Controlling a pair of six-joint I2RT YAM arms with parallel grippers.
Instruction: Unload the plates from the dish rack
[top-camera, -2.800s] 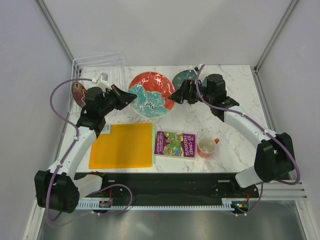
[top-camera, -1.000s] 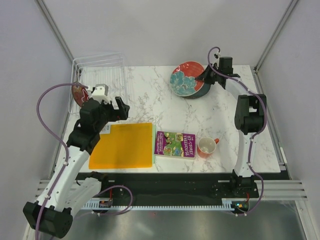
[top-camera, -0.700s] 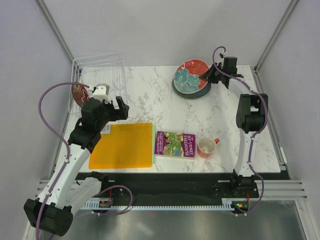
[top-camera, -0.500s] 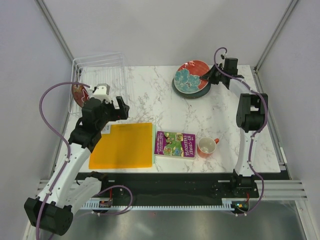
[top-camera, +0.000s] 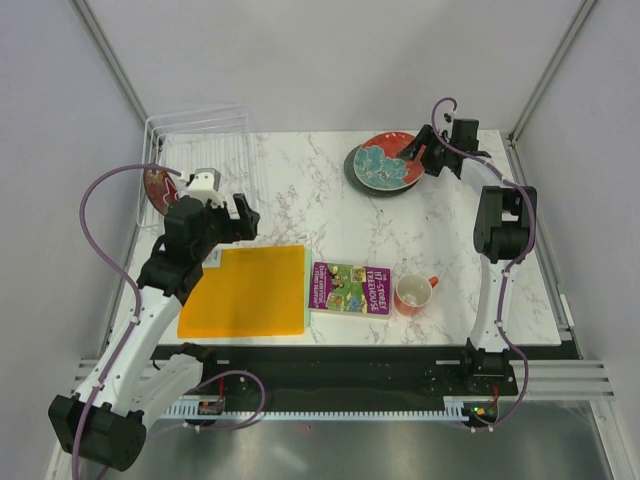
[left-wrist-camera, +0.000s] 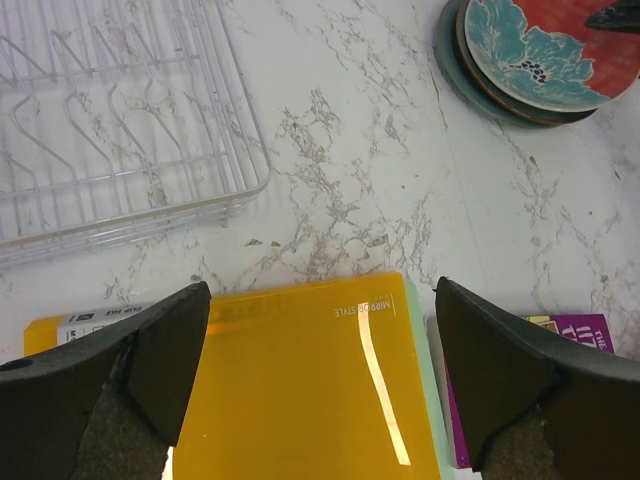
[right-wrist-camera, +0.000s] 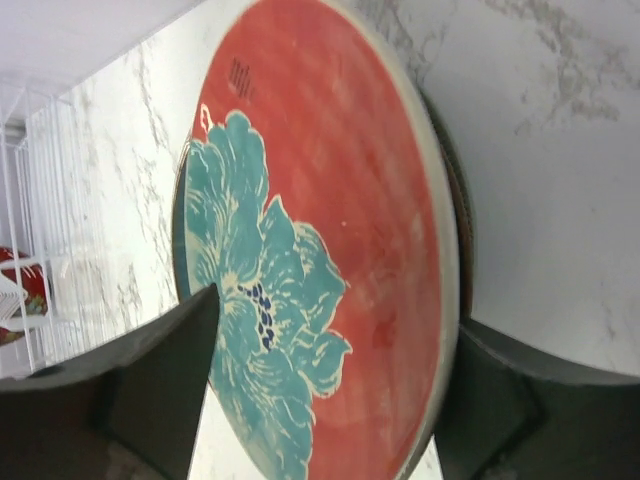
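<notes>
A red plate with a teal flower (top-camera: 385, 165) (right-wrist-camera: 330, 200) (left-wrist-camera: 545, 60) lies on a dark plate (top-camera: 353, 176) at the back right of the table. My right gripper (top-camera: 422, 153) (right-wrist-camera: 335, 310) is open at this plate's right rim, one finger over its face and one beyond its edge. The wire dish rack (top-camera: 200, 140) (left-wrist-camera: 120, 130) stands at the back left. A red patterned plate (top-camera: 155, 186) stands on edge at the rack's left side. My left gripper (top-camera: 240, 215) (left-wrist-camera: 320, 290) hangs open and empty over the orange mat's far edge.
An orange mat (top-camera: 245, 290) (left-wrist-camera: 300, 390) lies front left. Beside it is a purple and green book (top-camera: 350, 288), and an orange-red mug (top-camera: 413, 294) stands to the right of the book. Walls close in the back and both sides.
My right arm carried the flower plate to the back right and laid it flat on the dark plate. Its jaws closed and then opened again. The left arm let go of the plate and drew back.
</notes>
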